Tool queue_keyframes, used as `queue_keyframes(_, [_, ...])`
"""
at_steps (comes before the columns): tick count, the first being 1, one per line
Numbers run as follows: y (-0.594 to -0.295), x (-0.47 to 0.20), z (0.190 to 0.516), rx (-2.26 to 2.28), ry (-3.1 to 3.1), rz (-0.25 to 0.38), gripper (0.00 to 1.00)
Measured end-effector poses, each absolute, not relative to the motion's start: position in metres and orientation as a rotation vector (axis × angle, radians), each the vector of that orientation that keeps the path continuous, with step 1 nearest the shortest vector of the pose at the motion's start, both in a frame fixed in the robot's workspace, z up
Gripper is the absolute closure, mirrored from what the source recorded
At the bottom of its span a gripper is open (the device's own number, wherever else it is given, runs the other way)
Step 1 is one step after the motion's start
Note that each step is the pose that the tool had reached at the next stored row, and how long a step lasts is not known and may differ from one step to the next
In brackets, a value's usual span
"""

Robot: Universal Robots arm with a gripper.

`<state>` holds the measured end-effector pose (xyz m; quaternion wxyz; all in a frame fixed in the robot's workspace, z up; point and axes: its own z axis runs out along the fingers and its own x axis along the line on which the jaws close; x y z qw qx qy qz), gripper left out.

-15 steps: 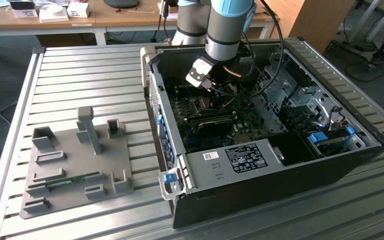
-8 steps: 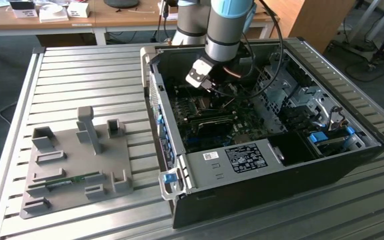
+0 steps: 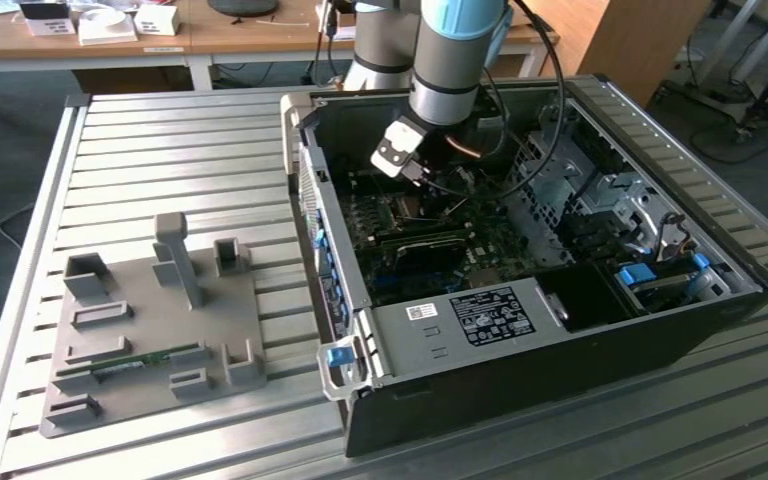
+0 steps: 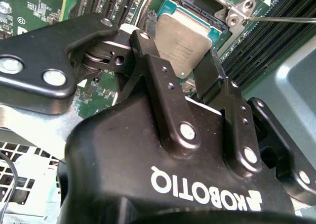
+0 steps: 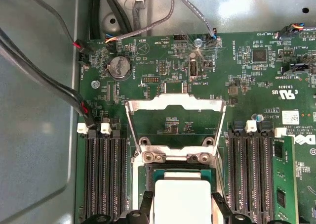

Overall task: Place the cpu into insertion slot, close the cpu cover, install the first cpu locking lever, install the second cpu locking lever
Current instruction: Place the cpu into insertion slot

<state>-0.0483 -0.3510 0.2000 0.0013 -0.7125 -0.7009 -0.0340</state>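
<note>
The cpu (image 4: 185, 38) top is matt silver-grey metal, the cpu cover (image 5: 175, 102) bright bare metal, the table (image 3: 157, 150) dull ribbed metal.

Robotics lab or workshop: slatted aluminium worktop (image 3: 157, 160), robot arm (image 3: 444, 70) over an open computer case (image 3: 531, 380), grey fixture plate (image 3: 157, 310), wooden desks (image 3: 211, 30) behind.

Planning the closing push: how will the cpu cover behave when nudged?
The cpu cover is a thin metal frame, probably light and springy. It stands raised on its hinge beside the cpu, so a push likely swings it rather than sliding it.
</note>
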Motion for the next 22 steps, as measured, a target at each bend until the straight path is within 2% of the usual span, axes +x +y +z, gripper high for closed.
queue_keyframes(22, [-0.3486,-0.0491,0.1976,-2.237,-2.197,-0.108,0.46])
